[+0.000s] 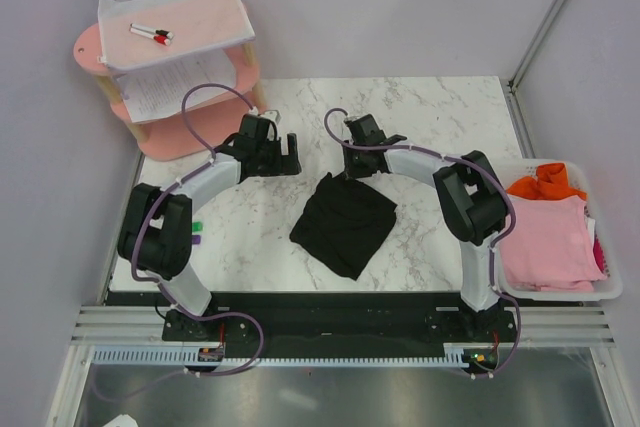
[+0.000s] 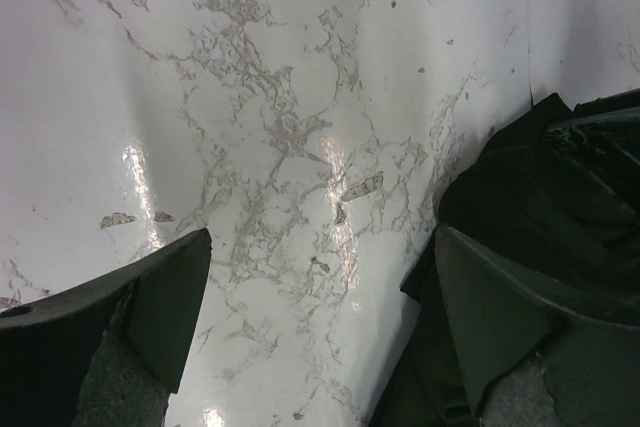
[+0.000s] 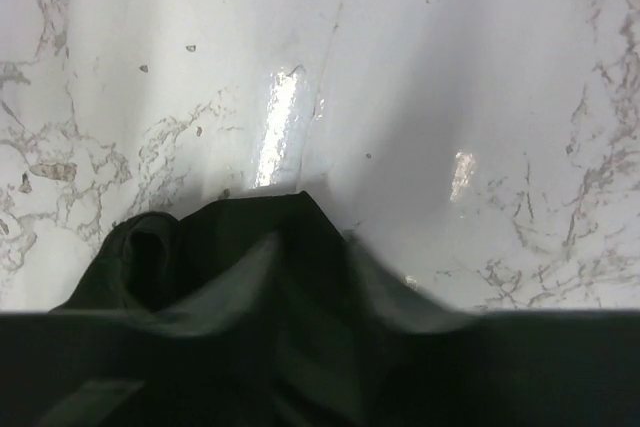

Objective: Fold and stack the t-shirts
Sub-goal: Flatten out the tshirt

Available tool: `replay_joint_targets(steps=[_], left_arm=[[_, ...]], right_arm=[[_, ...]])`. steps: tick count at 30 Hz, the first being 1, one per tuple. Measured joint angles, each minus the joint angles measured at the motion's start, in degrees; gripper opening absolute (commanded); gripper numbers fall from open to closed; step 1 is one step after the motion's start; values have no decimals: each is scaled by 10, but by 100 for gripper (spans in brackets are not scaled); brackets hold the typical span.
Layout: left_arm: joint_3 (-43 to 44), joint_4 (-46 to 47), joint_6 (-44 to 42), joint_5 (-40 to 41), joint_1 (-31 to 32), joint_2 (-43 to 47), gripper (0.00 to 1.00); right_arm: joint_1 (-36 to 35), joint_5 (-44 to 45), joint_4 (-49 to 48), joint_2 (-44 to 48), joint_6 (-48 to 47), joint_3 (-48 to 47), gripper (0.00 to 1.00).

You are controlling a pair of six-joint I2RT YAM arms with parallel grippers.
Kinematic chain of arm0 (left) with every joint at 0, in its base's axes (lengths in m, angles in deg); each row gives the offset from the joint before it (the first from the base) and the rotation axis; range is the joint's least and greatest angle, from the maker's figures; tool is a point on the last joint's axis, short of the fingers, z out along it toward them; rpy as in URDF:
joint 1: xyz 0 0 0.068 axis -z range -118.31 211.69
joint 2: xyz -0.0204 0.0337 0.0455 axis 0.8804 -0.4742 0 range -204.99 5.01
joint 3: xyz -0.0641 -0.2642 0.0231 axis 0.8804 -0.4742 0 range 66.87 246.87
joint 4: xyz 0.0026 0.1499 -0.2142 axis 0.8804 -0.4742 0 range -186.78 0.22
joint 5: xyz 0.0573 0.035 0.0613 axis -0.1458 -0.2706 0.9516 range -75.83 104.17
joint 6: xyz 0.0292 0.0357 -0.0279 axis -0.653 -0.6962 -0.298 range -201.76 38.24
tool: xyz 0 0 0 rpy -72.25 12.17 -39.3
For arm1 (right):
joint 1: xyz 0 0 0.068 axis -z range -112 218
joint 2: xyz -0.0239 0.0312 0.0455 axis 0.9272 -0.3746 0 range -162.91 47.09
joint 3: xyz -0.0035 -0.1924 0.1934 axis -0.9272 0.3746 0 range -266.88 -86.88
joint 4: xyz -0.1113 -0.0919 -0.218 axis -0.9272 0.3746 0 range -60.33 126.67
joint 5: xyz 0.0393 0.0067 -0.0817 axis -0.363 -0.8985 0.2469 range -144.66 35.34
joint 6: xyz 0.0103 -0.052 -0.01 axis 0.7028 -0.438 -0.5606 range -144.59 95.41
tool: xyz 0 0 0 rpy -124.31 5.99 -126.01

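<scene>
Top external: black t-shirt (image 1: pixel 343 224) crumpled mid-table (image 1: pixel 450 117), right gripper (image 1: pixel 350 165) at its upper corner. Pink t-shirt (image 1: pixel 545 242) and orange t-shirt (image 1: pixel 545 180) in basket (image 1: pixel 612 292), right edge.
Left wrist: left gripper (image 2: pixel 320 247) spread over marble, black cloth at right.
Right wrist: black cloth fills the bottom and hides the fingers; grip cannot be told.

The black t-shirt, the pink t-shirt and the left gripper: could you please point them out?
black t-shirt (image 1: pixel 345 222), top external view, middle of cloth.
pink t-shirt (image 1: pixel 545 242), top external view, its flat top.
left gripper (image 2: pixel 320 237), left wrist view, midway between fingertips.
</scene>
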Motion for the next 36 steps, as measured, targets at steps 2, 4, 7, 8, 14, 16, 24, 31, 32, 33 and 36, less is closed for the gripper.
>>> replay_joint_targets(steps=[2, 4, 7, 8, 14, 16, 24, 31, 32, 33, 36], left_arm=[[0, -2, 0, 2, 0, 4, 100], [0, -3, 0, 3, 0, 8, 100], [0, -5, 0, 7, 0, 14, 100], [0, -6, 0, 8, 0, 15, 100], [0, -18, 0, 19, 0, 21, 100], [0, -21, 0, 21, 0, 25, 100], [0, -23, 0, 30, 0, 38, 100], [0, -26, 0, 32, 0, 38, 100], [0, -26, 0, 32, 0, 38, 100], [0, -26, 0, 32, 0, 38, 100], [0, -26, 0, 32, 0, 38, 100]], right_arm=[[0, -12, 12, -6, -6, -9, 0], [0, -22, 24, -8, -11, -19, 0], [0, -26, 34, -8, -12, -30, 0], [0, -24, 37, -8, -13, -33, 0], [8, 12, 57, 13, -14, -56, 0], [17, 34, 64, 37, -16, -69, 0], [35, 138, 88, 169, -56, -191, 0], [34, 228, 108, 297, -98, -261, 0], [34, 238, 117, 309, -103, -271, 0], [34, 249, 125, 318, -109, -281, 0], [34, 269, 147, 332, -125, -318, 0]])
